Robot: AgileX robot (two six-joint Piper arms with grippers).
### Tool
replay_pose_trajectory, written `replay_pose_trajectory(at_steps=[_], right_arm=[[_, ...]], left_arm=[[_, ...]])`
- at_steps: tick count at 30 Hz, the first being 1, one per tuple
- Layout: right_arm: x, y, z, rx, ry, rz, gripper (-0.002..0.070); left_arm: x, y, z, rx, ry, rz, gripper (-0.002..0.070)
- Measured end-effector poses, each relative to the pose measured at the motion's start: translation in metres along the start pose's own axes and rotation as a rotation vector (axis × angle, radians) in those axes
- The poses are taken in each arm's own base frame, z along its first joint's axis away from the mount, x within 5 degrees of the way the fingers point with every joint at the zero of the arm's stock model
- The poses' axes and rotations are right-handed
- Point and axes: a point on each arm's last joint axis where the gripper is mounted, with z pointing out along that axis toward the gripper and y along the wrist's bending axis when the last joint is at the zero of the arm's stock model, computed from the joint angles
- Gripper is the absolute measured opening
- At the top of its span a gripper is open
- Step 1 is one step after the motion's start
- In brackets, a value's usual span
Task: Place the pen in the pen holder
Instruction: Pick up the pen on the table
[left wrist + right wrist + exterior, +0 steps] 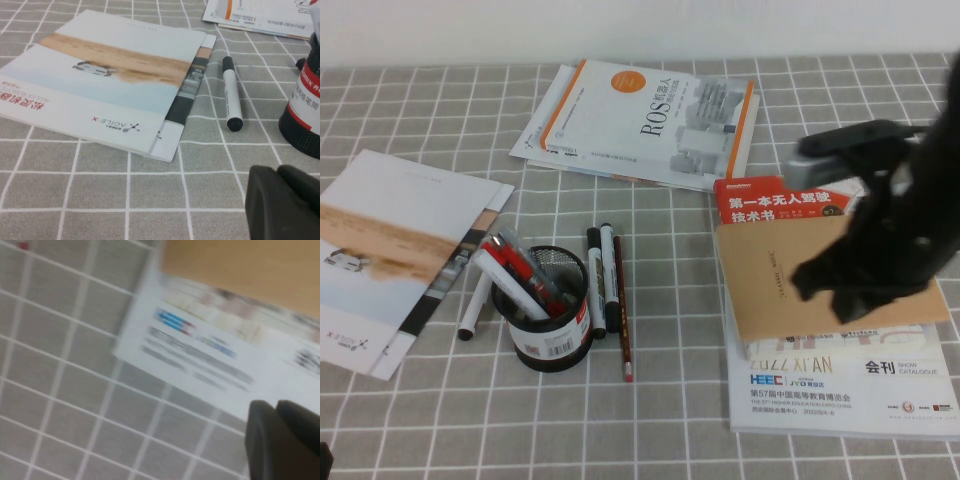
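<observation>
Item one, the pen (622, 310): you are looking at a thin dark-red stick lying flat on the checked cloth (440, 400), red tip toward the robot, just beside the right side of the pen holder (548, 318) and alongside two black-capped white markers (603, 278), so it is waiting clear of the cup and free of any grip. Item two, the pen holder: a black mesh cup with a barcode label is standing upright and already crowded with red-and-white pens leaning left, which is leaving its right half the likelier opening, in my judgement. Item three, the right gripper (840, 290): you are holding it above the brown notebook (820, 270) and the catalogue (840, 385) stacked at right, well apart from the pen; its jaws are pressed together, though the wrist view is blurring. Item four, the left gripper (282, 200): it is sitting low at the near left of the table, seemingly parked, jaws likewise closed. Item five, clutter: a brochure (390, 250) is lying at left with a stray marker (231, 95) beside it, a ROS book (650, 115) behind. The pick-up is not yet begun.
</observation>
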Motion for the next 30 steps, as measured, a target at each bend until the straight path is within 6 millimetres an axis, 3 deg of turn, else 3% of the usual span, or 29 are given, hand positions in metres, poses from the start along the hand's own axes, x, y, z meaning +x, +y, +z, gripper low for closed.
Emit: replay_pose_trajectory(at_steps=[7, 11, 20, 24, 30], right_arm=[[-0.037, 0.046, 0.029, -0.010, 0.034, -0.023, -0.0008], [-0.050, 0.077, 0.050, -0.009, 0.057, -0.067, 0.0033], [-0.055, 0.137, 0.104, 0.058, 0.111, -0.213, 0.0287], [-0.055, 0.154, 0.122, 0.069, 0.127, -0.236, 0.0320], [-0.060, 0.171, 0.128, 0.065, 0.103, -0.263, 0.0327]], left_arm=[[0.000, 0.000, 0.000, 0.000, 0.000, 0.000, -0.0003], [0.000, 0.000, 0.000, 0.000, 0.000, 0.000, -0.0003], [0.000, 0.000, 0.000, 0.000, 0.000, 0.000, -0.0003], [0.000, 0.000, 0.000, 0.000, 0.000, 0.000, -0.0003], [0.000, 0.000, 0.000, 0.000, 0.000, 0.000, -0.0003]])
